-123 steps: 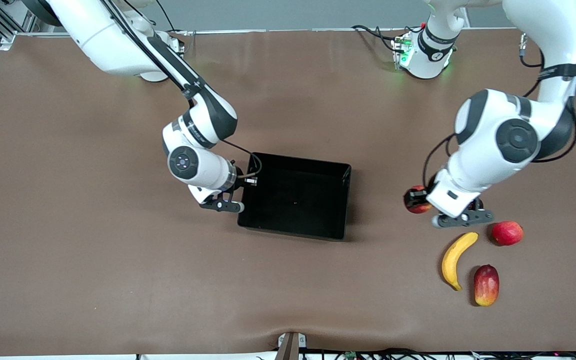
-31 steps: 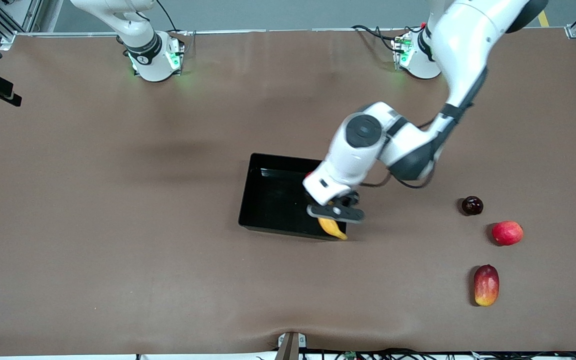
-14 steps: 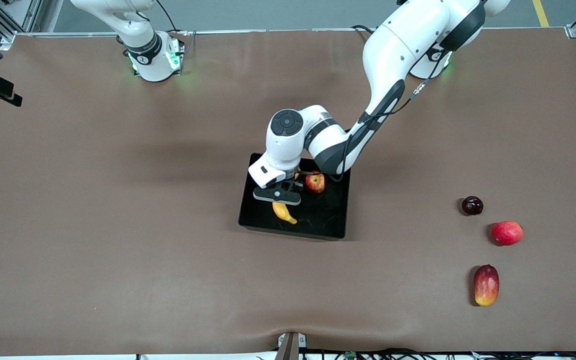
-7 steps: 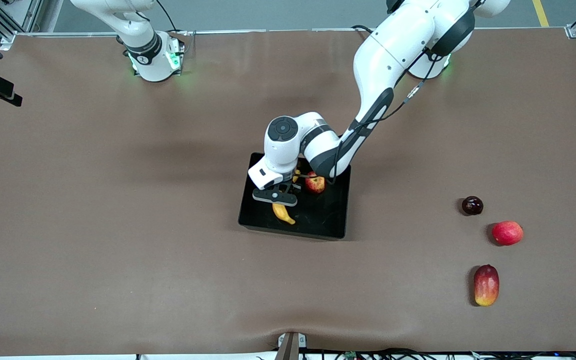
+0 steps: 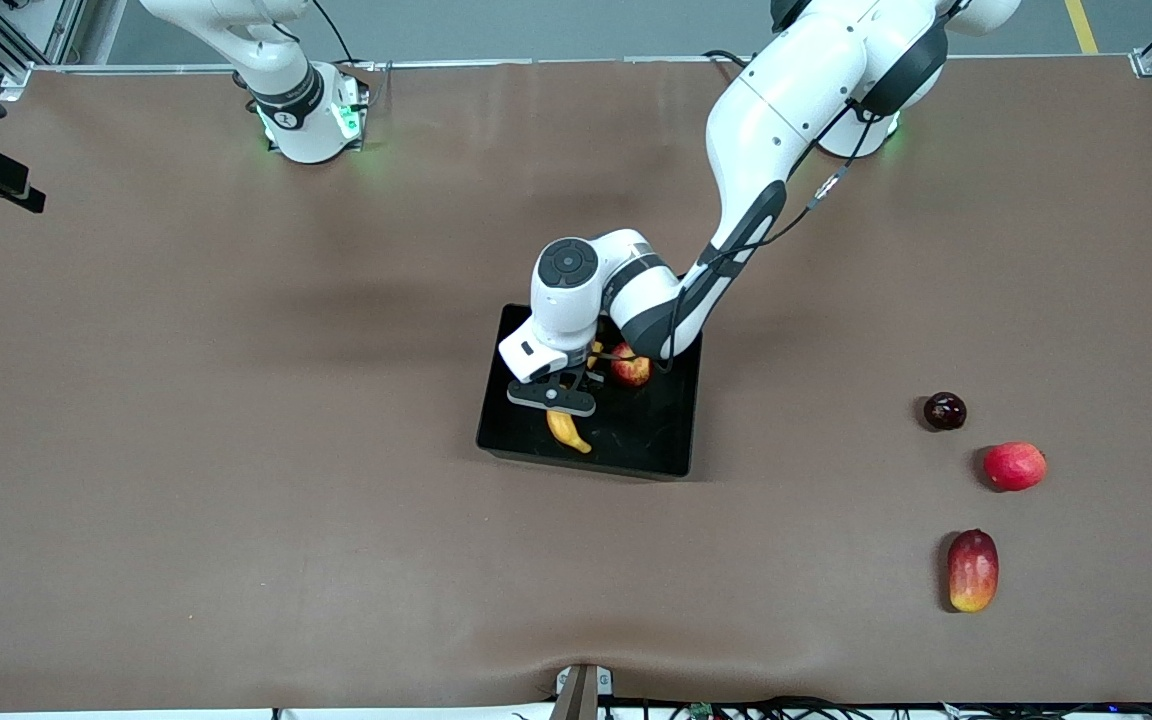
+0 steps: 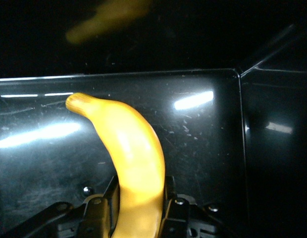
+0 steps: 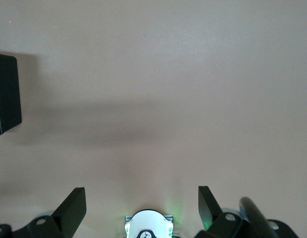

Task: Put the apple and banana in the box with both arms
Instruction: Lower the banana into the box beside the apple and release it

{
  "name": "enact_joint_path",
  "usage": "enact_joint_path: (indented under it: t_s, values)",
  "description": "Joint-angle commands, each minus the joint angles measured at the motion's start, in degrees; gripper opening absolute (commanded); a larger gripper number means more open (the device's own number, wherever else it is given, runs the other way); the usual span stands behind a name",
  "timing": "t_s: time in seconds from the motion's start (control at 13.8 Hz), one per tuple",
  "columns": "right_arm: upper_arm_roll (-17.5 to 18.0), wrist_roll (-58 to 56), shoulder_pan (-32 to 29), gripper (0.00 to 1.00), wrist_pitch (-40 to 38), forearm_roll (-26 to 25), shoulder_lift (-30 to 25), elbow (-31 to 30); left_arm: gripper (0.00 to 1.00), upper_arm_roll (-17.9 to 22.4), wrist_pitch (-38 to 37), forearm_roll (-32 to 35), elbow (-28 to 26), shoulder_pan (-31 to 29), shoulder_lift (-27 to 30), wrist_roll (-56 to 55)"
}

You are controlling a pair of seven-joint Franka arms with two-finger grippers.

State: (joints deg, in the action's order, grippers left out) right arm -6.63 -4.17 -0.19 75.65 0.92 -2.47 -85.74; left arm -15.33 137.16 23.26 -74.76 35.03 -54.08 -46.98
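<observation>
Now you see the left gripper (image 5: 552, 397) clamped on the curved yellow banana (image 6: 129, 157) inside the glossy black box (image 5: 513, 425), beside the apple (image 5: 631, 368); the right gripper (image 7: 142, 210) waits wide open.

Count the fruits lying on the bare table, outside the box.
3, all toward the left arm's end: a dark round fruit, a red oval fruit nearer the camera, and the mango nearest. None seems hidden.

Even overhead light keeps the front view bright and sharp; the left arm casts a soft shadow on the table (image 5: 236, 480). In the left wrist view, white glare streaks the dark box (image 6: 203, 129), with a blurred yellow reflection at 11 o'clock.
</observation>
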Motion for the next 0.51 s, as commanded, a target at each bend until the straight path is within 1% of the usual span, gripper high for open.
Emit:
enact_joint_path:
  t_s: [0.0,0.07,0.22,0.44]
  values:
    - [-0.9,-0.7,0.8,1.00,-0.3,0.4,-1.0,-0.5,1.00,0.6,-0.6,1.0,1.5,0.3,1.3,0.6]
    - [-0.9,-0.7,0.8,1.00,-0.5,0.4,-1.0,-0.5,1.00,0.6,-1.9,1.0,1.5,0.0,3.0,0.7]
    - [-0.9,-0.7,0.7,1.00,-0.5,0.4,-1.0,-0.5,1.00,0.4,-7.7,0.6,1.5,-0.7,6.7,0.7]
    - [-1.0,-0.7,0.6,1.00,-0.5,0.4,-0.9,-0.6,1.00,0.2,-14.7,0.3,1.5,-3.7,14.1,0.7]
